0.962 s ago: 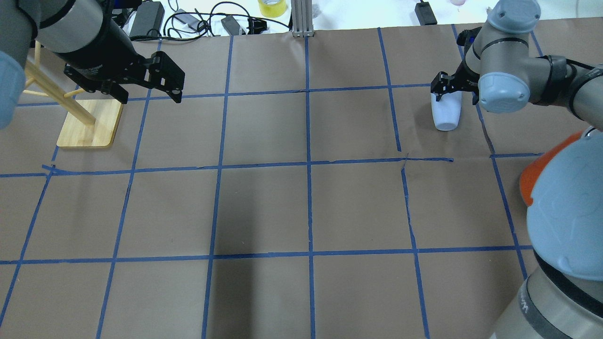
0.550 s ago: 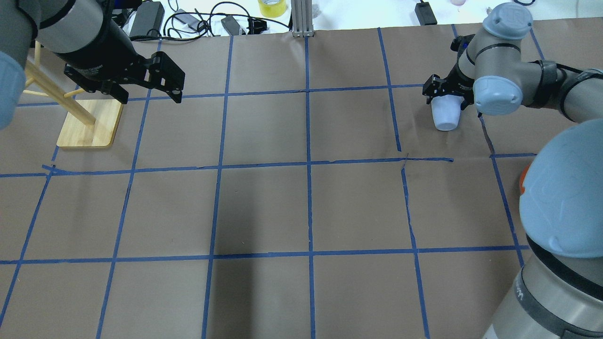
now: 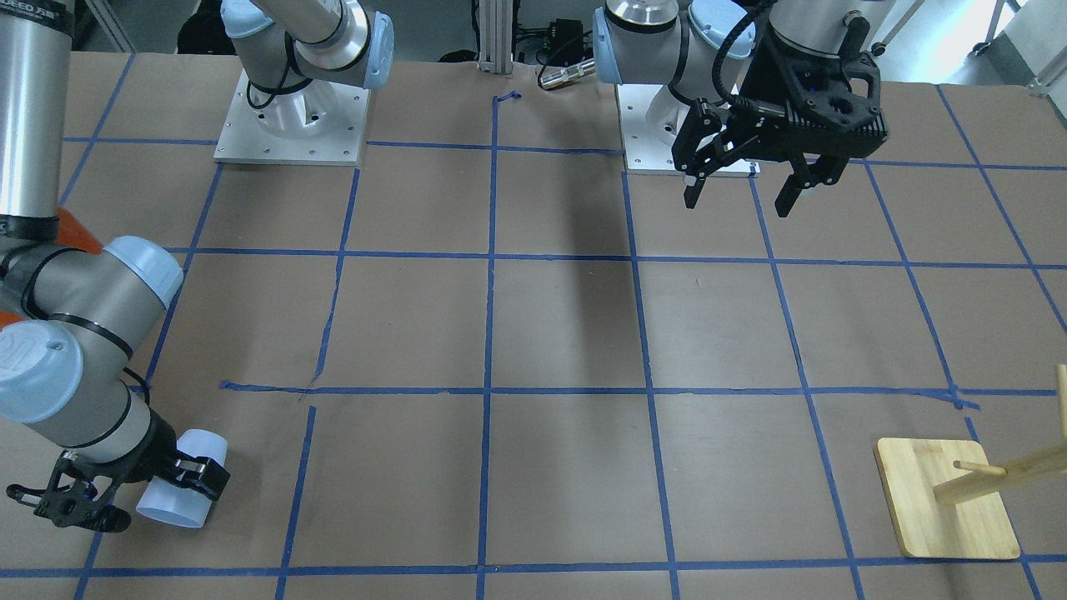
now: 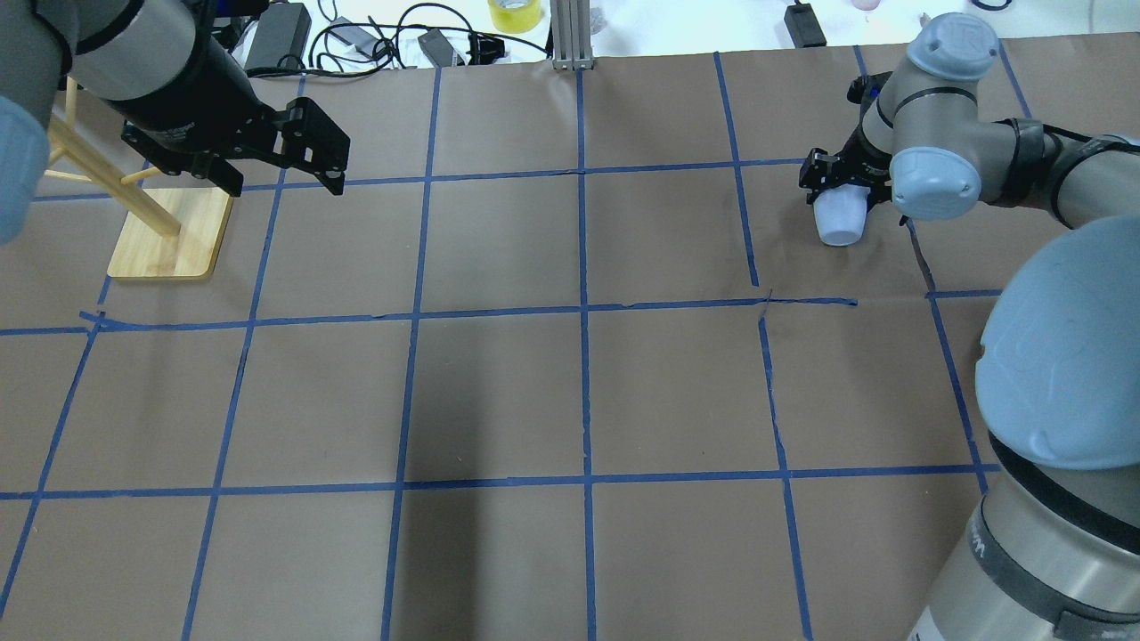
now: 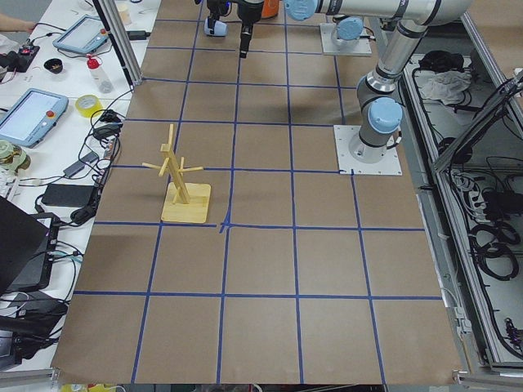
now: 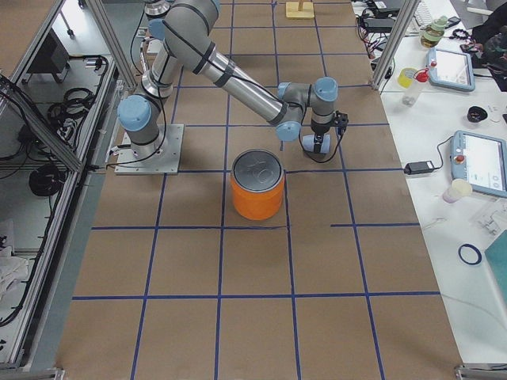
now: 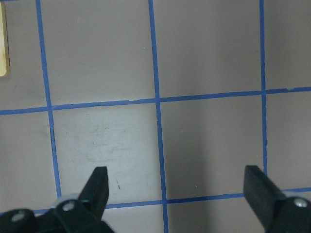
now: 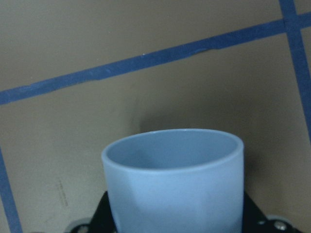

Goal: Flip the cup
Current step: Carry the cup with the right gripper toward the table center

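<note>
While the desk (image 4: 499, 401) spreads wide under both arms and the can (image 6: 257, 194) stands well apart, the left end effector (image 3: 737, 202) hangs open and idle. The right end effector (image 4: 842, 185) is clamped on the cup (image 4: 840, 223), held tilted on the robot's right, toward the far side. The cup's smooth taper could let it slip mid-turn. Its rim could also catch the desk if it is turned too low.
</note>
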